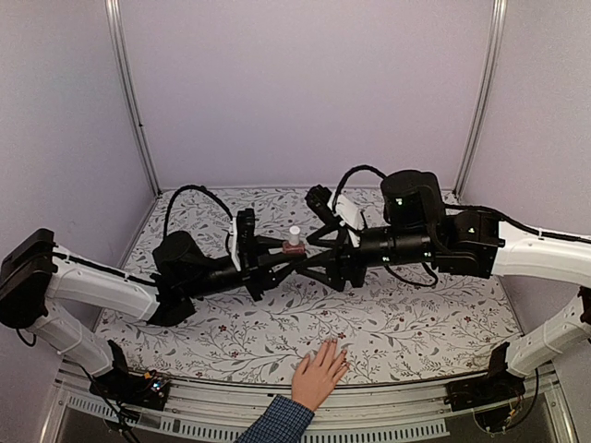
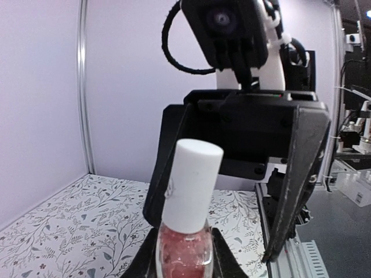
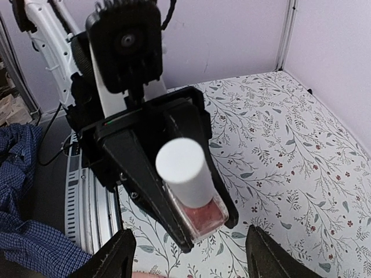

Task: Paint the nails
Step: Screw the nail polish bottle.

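Note:
A light-skinned hand point(image 1: 319, 374) with a blue checked cuff rests flat on the table's near edge, and its nails point(image 1: 334, 349) are too small to make out. My left gripper point(image 1: 284, 247) is shut on the body of a small pink bottle point(image 1: 295, 242), upright, with a white cap point(image 2: 191, 184). My right gripper point(image 1: 319, 251) faces it from the right, open, its fingertips still short of the cap. In the right wrist view the bottle point(image 3: 197, 200) sits between the left fingers point(image 3: 145, 179), beyond my open right gripper point(image 3: 191, 258).
A floral-patterned cloth point(image 1: 416, 323) covers the table. Lilac walls with metal corner posts point(image 1: 129, 92) close it in on three sides. An aluminium rail point(image 1: 388, 420) runs along the near edge. Blue checked fabric point(image 3: 29, 243) shows at the left of the right wrist view.

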Tool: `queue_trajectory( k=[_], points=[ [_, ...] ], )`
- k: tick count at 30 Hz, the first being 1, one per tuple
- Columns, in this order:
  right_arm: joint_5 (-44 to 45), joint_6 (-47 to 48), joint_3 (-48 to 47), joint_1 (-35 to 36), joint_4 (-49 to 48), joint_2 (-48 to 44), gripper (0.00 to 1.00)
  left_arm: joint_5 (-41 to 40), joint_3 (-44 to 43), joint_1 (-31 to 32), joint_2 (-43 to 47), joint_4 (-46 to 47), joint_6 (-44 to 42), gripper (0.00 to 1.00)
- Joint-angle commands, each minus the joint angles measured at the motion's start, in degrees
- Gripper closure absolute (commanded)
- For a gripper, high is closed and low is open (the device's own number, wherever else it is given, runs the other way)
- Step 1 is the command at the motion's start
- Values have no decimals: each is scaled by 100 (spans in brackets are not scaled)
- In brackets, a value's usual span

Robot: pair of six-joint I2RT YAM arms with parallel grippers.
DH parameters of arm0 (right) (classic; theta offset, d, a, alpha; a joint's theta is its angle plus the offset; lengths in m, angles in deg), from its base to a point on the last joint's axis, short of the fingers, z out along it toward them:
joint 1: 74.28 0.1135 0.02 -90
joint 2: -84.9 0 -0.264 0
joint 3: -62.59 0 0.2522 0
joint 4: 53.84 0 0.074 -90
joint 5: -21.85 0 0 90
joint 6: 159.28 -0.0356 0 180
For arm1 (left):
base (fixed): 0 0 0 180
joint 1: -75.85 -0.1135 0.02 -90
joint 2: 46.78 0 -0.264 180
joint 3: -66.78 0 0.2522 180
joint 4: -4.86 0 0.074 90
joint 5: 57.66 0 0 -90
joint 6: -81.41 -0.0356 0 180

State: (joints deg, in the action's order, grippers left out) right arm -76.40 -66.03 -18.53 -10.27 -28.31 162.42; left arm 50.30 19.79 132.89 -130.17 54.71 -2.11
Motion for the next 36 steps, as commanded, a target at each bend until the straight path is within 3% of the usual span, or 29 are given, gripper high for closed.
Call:
queue_trajectory(
  k=[1,9,20,33,36],
  points=[
    [-883,429,316,24,61,-432,32,1563,-143,-161,240,174,202,100],
    [-1510,967,365,24,224,-849,34,3156,-401,-190,146,-270,394,100],
    [-1859,1593,-116,271,696,-678,40,4337,-727,-163,-360,-74,1128,100],
    [-2034,1933,-542,534,1016,-251,54,4829,-947,-135,-770,470,1706,100],
    [-1998,1952,-536,543,1006,-228,62,4863,-971,-140,-809,547,1759,100]
  ],
)
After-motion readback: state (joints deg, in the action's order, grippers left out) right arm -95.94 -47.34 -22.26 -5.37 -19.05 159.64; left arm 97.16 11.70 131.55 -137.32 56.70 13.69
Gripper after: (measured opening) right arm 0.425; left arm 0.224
